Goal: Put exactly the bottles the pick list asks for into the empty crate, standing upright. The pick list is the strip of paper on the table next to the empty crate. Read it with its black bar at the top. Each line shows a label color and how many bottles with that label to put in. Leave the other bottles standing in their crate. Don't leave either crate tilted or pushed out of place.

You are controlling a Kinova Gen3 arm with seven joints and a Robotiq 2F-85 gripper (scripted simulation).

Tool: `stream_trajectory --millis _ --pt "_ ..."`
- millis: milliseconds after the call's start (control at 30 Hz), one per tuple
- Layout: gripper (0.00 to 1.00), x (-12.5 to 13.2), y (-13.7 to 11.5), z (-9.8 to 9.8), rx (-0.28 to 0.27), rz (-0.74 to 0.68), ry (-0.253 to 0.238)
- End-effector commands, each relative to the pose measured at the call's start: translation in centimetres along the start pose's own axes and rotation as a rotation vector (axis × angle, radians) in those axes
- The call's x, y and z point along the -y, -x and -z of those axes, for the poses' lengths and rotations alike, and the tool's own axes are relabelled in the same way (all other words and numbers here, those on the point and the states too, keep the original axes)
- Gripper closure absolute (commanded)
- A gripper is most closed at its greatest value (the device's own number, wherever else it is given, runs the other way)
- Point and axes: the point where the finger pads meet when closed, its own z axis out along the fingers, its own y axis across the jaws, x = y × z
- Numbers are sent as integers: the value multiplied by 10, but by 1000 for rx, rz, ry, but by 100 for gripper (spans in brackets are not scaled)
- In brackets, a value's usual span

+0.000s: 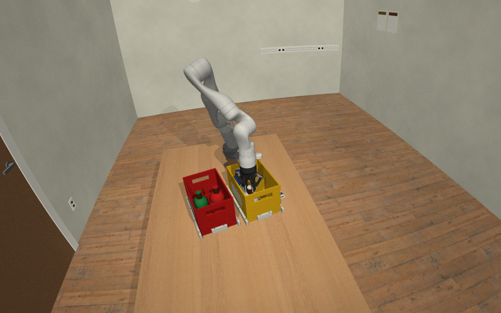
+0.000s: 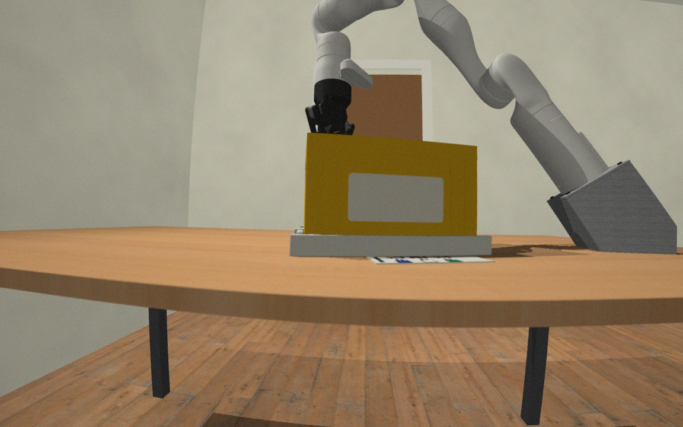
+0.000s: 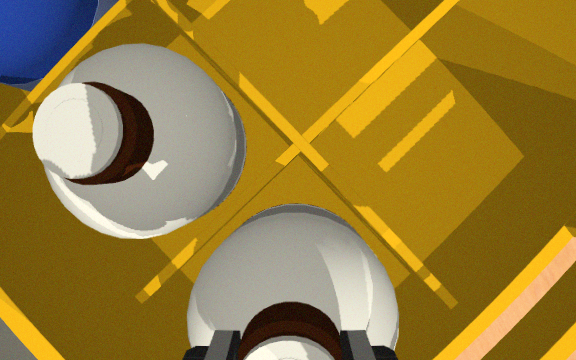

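Observation:
My gripper (image 3: 290, 350) (image 1: 254, 190) is down in the yellow crate, shut on the brown neck of a white-label bottle (image 3: 293, 280) that I am still lowering into one cell. A second white-label bottle (image 3: 140, 140) stands in the cell beside it, and a blue-label bottle (image 3: 28, 35) stands beyond that one. The cells to the right in the wrist view are empty. The red crate (image 1: 209, 202) holds a green-label bottle (image 1: 200, 200) and a red-label bottle (image 1: 216, 194). In the exterior view the gripper (image 2: 331, 128) dips just behind the rim of the yellow crate (image 2: 389, 182). The pick list (image 2: 428, 260) lies flat beside that crate.
Both crates sit in grey holders side by side in the middle of the long wooden table. The arm's base (image 2: 614, 209) stands at the far end behind the yellow crate. Yellow dividers (image 3: 298, 150) split the crate into cells.

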Motion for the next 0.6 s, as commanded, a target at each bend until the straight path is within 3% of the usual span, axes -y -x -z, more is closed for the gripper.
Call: stream_trajectory --millis 0,567 --pt "90 0 0 0 1 0 1" --pt "90 0 0 -8 1 0 1"
